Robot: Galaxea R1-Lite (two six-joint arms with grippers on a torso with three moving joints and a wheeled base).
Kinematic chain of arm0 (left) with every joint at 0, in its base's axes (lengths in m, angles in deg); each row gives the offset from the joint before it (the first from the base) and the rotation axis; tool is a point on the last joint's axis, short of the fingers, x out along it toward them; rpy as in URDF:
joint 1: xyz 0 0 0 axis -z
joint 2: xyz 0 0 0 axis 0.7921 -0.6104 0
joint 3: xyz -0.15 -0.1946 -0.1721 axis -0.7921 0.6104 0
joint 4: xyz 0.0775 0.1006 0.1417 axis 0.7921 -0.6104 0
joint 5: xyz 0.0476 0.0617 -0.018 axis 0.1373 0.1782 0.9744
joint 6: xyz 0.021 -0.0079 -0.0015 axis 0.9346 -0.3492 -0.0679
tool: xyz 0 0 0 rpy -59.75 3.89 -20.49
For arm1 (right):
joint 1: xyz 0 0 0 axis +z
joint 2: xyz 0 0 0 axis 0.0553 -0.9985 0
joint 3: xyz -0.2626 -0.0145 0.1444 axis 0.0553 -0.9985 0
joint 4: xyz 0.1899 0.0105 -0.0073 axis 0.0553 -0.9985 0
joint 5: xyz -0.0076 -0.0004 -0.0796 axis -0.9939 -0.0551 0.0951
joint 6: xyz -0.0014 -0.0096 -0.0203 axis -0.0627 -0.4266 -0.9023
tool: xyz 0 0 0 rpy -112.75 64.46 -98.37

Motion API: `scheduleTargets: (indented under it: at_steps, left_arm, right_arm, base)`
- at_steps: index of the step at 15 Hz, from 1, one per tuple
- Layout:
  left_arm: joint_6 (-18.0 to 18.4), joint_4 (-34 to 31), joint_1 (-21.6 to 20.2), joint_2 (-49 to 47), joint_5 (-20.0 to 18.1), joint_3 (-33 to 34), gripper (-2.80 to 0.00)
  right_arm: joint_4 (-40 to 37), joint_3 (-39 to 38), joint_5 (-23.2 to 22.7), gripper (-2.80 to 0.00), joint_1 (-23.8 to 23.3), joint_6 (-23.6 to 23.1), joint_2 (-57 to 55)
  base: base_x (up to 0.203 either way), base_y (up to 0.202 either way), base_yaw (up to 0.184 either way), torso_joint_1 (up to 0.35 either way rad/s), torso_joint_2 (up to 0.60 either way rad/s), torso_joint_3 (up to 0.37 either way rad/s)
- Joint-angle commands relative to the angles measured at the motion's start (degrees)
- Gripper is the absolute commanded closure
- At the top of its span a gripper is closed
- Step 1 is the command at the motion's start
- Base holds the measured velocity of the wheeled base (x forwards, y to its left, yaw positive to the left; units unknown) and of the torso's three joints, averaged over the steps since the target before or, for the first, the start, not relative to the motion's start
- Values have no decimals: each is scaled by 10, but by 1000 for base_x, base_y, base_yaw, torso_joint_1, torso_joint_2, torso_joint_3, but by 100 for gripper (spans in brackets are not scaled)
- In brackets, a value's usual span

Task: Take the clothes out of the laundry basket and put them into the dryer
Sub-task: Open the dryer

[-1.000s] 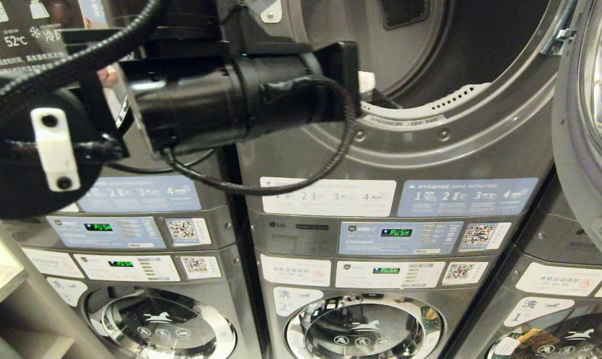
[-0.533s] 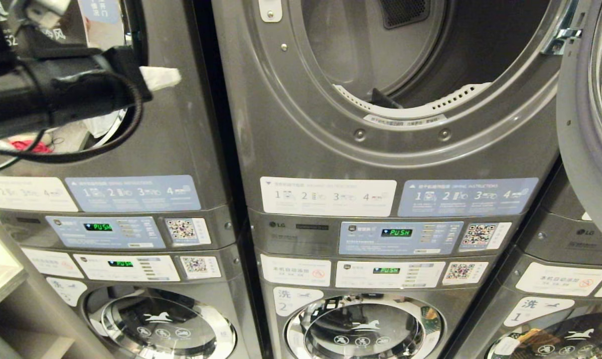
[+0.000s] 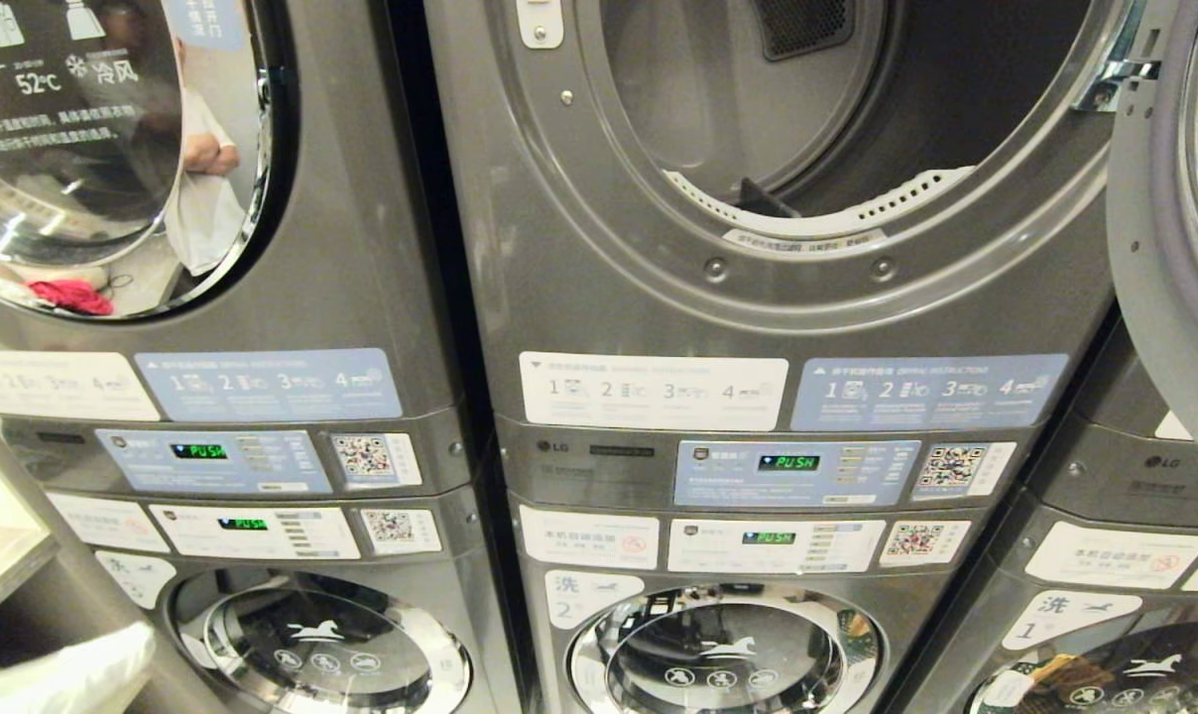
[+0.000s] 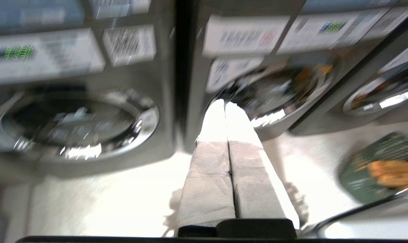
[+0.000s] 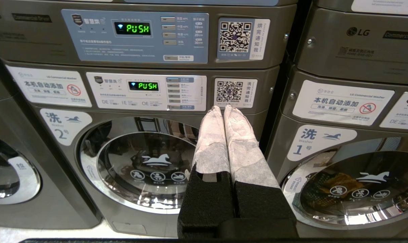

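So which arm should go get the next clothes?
Probably left. The left gripper points down at the floor, with what looks like a green basket holding something orange nearby. The right gripper faces a washer door, with no basket in its view.

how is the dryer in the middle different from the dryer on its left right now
The middle dryer stands open, its dark drum exposed; the left dryer is shut, its glass door mirroring the room. The middle one's door hangs swung out at the right. Both are grey, with panels reading PUSH.
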State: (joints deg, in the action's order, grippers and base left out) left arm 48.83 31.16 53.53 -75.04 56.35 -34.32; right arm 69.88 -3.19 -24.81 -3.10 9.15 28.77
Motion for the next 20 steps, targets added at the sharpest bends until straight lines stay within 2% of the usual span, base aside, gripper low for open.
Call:
scheduleTargets:
  at_steps: [1, 3, 5, 8, 9, 11, 12, 14, 17, 20]
  left_arm:
    - [11, -1, -7, 159, 19, 103, 0]
    - [8, 10, -6, 276, 41, 159, 0]
    - [3, 18, -6, 374, 61, 182, 0]
    - [-8, 75, -7, 401, 160, 239, 0]
    - [-7, 51, -7, 400, 163, 235, 0]
    - [1, 51, -7, 400, 159, 234, 0]
    - [1, 52, -7, 400, 161, 234, 0]
    - [-13, 55, -7, 400, 163, 235, 0]
    - [-11, 54, -7, 400, 163, 235, 0]
    - [-11, 54, -7, 400, 163, 235, 0]
  right_arm:
    - [0, 0, 0, 0, 0, 0, 1]
    - [0, 0, 0, 0, 0, 2, 1]
    - [0, 0, 0, 0, 0, 5, 0]
    - [0, 0, -2, 0, 0, -1, 1]
    - [0, 0, -3, 0, 0, -3, 1]
    - [-1, 0, -3, 0, 0, -3, 1]
    - [12, 1, -11, 0, 0, -25, 1]
    - [96, 14, -53, 0, 0, -65, 1]
    - [111, 67, -69, 0, 0, -95, 0]
    - [122, 91, -70, 0, 0, -185, 1]
  base:
    - [0, 0, 0, 0, 0, 0]
    - [0, 0, 0, 0, 0, 0]
    - [0, 0, 0, 0, 0, 0]
    - [0, 0, 0, 0, 0, 0]
    - [0, 0, 0, 0, 0, 0]
    - [0, 0, 0, 0, 0, 0]
    - [0, 0, 0, 0, 0, 0]
    - [0, 0, 0, 0, 0, 0]
    - [0, 0, 0, 0, 0, 0]
    - [0, 0, 0, 0, 0, 0]
